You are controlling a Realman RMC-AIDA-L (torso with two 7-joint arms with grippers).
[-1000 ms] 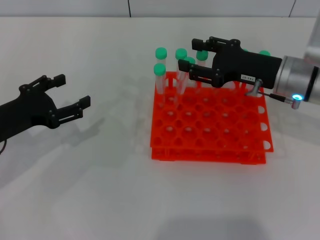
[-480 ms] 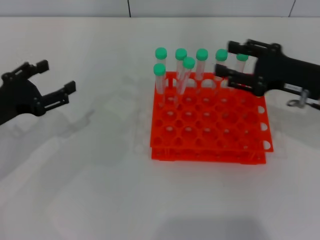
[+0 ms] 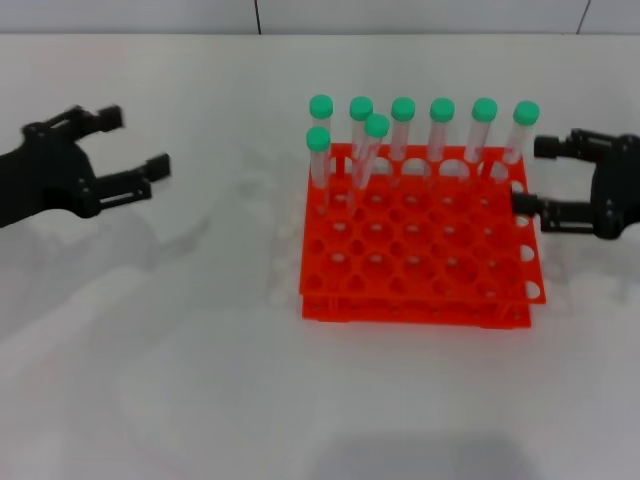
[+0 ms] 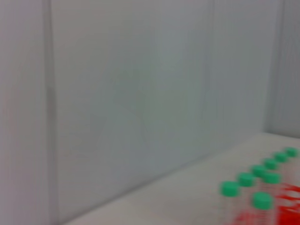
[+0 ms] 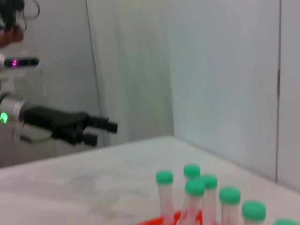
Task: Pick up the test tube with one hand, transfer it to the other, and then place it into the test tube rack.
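The orange test tube rack (image 3: pixel 420 285) stands mid-table with several green-capped test tubes upright along its far side. One test tube (image 3: pixel 368 160) in the second row leans a little; its cap is beside the back-row caps. My right gripper (image 3: pixel 532 175) is open and empty, just off the rack's right edge, touching no tube. My left gripper (image 3: pixel 136 140) is open and empty at the far left, well away from the rack. It also shows in the right wrist view (image 5: pixel 101 131), beyond the tubes (image 5: pixel 194 197). The left wrist view shows green caps (image 4: pixel 229 188).
The white table (image 3: pixel 200 380) runs wide in front of and left of the rack. A pale wall (image 4: pixel 140 93) stands behind the table.
My right gripper has drawn back from over the rack's back rows to beyond its right edge, leaving the tubes standing. My left gripper has risen slightly.
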